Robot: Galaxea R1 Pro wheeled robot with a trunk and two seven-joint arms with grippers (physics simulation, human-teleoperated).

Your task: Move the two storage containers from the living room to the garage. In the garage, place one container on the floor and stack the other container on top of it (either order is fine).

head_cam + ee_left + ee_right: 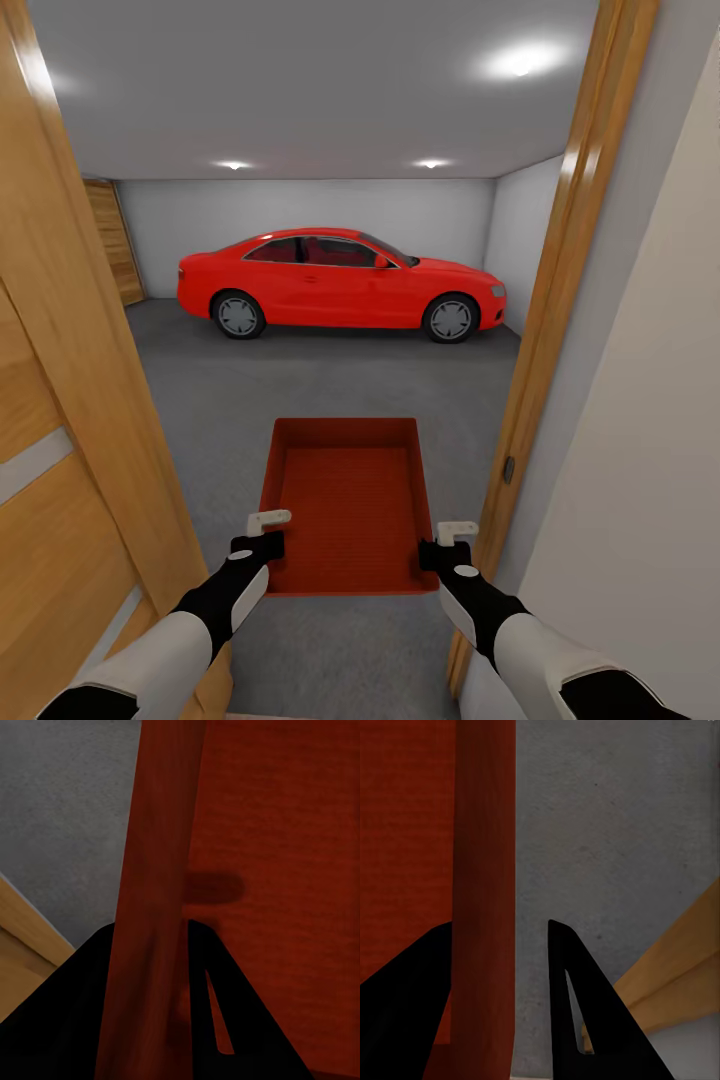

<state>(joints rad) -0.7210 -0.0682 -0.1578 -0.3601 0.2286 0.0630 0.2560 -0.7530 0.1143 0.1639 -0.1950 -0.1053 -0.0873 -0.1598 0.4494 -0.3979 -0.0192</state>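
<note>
One orange-red storage container (345, 500) hangs in front of me over the garage's grey floor (300, 385), just inside the doorway. My left gripper (268, 530) is shut on its left wall; in the left wrist view both black fingers (225, 1005) press against that wall (154, 870). At the opposite wall is my right gripper (447, 540). In the right wrist view the gripper (500, 922) straddles the wall (484, 870), one finger touching it and a strip of floor showing before the other finger (566, 1005). The bin is empty inside.
A red car (340, 282) is parked across the far side of the garage. A wooden door (60, 420) stands close on my left and the wooden door frame (565, 300) with a white wall (650, 450) is close on my right. Another wooden door (112, 240) is at the far left.
</note>
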